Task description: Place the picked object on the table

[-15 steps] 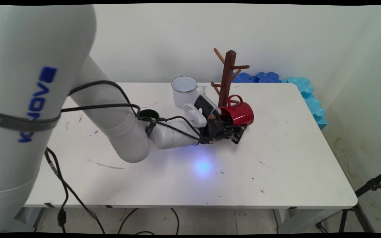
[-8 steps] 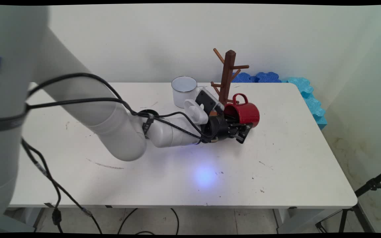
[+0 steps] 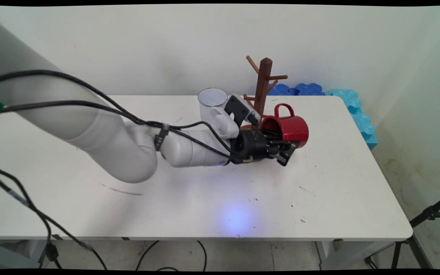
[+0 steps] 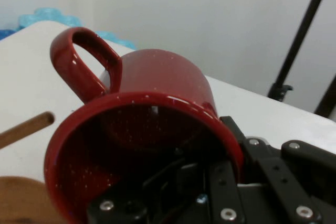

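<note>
Main view first: the red mug (image 3: 289, 129) is seen lying on its side, mouth turned toward the wrist and handle up, carried clear of the white table (image 3: 338, 183) just right of the wooden mug tree (image 3: 262, 89). Its rim is clamped by the black gripper (image 3: 285, 147), 1 finger inside the cup and 1 outside under the wall, as is shown plainly in the hand view, where the mug (image 4: 142, 145) fills the picture and the gripper (image 4: 231, 182) is closed on the lower rim. 1 peg of the tree (image 4: 26, 129) pokes in from the left there, beside the open mouth and not touching it.

No goal is stated, so progress can only be read from the layout: the mug is gripped and off the table, and it is hung on no peg.

Behind the wrist, a white enamel mug (image 3: 211, 102) is left upright on the table, partly hidden. Blue foam pieces (image 3: 351, 101) are stacked along the table's far right edge.

The arm is stretched low and nearly level across the table from the left, wrist rolled so the gripper is pointed right.
</note>
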Robot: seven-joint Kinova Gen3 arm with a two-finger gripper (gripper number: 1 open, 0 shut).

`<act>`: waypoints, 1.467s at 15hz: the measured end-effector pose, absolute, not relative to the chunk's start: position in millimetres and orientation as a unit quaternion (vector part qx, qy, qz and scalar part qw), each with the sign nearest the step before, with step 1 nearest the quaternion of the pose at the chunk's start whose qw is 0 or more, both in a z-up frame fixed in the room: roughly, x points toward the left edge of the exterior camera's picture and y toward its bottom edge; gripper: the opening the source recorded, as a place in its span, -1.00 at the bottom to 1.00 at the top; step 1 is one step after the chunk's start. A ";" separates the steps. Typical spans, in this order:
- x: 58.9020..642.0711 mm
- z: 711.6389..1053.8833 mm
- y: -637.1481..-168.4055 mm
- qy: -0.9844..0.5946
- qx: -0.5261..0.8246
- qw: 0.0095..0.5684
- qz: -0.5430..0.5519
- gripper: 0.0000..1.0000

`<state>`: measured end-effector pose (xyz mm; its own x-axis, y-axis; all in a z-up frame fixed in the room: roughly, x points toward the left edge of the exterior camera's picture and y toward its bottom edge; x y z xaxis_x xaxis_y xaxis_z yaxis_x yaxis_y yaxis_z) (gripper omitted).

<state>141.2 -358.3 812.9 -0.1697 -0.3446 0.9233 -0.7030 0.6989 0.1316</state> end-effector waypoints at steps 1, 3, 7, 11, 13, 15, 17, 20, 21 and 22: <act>142.5 819.9 -355.2 -0.749 0.348 0.540 0.162 -1.00; 147.0 834.8 -351.0 -0.756 0.344 0.534 0.157 -1.00; 160.7 860.8 -347.8 -0.769 0.339 0.520 0.151 -1.00; 185.6 890.0 -346.7 -0.786 0.329 0.503 0.146 -1.00; 194.6 898.0 -346.3 -0.791 0.323 0.500 0.143 -1.00; 202.9 904.2 -346.3 -0.796 0.317 0.496 0.137 -1.00; 210.6 908.1 -345.9 -0.802 0.312 0.493 0.129 -1.00; 216.4 907.5 -343.3 -0.809 0.303 0.489 0.120 -1.00; 217.6 906.1 -341.0 -0.813 0.297 0.487 0.116 -1.00; 218.9 904.4 -337.9 -0.819 0.289 0.484 0.111 -1.00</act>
<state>218.9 -337.9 904.4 -0.3657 -0.3651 0.8561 -0.5801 0.8088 0.0972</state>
